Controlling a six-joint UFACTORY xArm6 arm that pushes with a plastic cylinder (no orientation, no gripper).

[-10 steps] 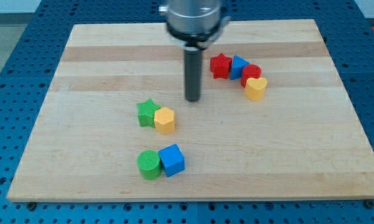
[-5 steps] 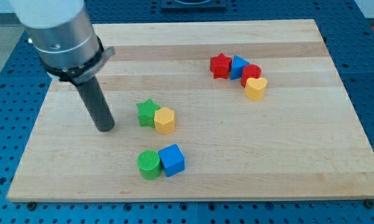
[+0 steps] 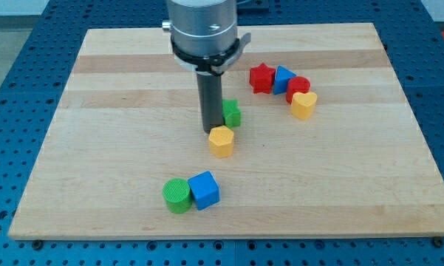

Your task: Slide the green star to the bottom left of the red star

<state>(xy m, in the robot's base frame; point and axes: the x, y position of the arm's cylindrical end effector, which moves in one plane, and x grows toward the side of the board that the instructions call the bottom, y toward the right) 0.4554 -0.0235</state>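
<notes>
The green star (image 3: 232, 113) sits near the board's middle, partly hidden behind my rod. My tip (image 3: 210, 131) rests right at its left side, touching or nearly so. The red star (image 3: 261, 78) lies up and to the right of the green star, at the left end of a small cluster. The green star is below and left of the red star, with a gap between them. A yellow hexagon block (image 3: 222, 141) lies just below my tip.
A blue triangular block (image 3: 284, 77), a red cylinder (image 3: 298, 87) and a yellow heart block (image 3: 304, 105) follow the red star in a row. A green cylinder (image 3: 176, 196) and a blue cube (image 3: 204, 190) sit near the view's bottom. The wooden board (image 3: 354, 185) lies on a blue pegboard.
My tip swung from the view's left to the middle. The green star has moved up and right toward the red star. The yellow hexagon has shifted right.
</notes>
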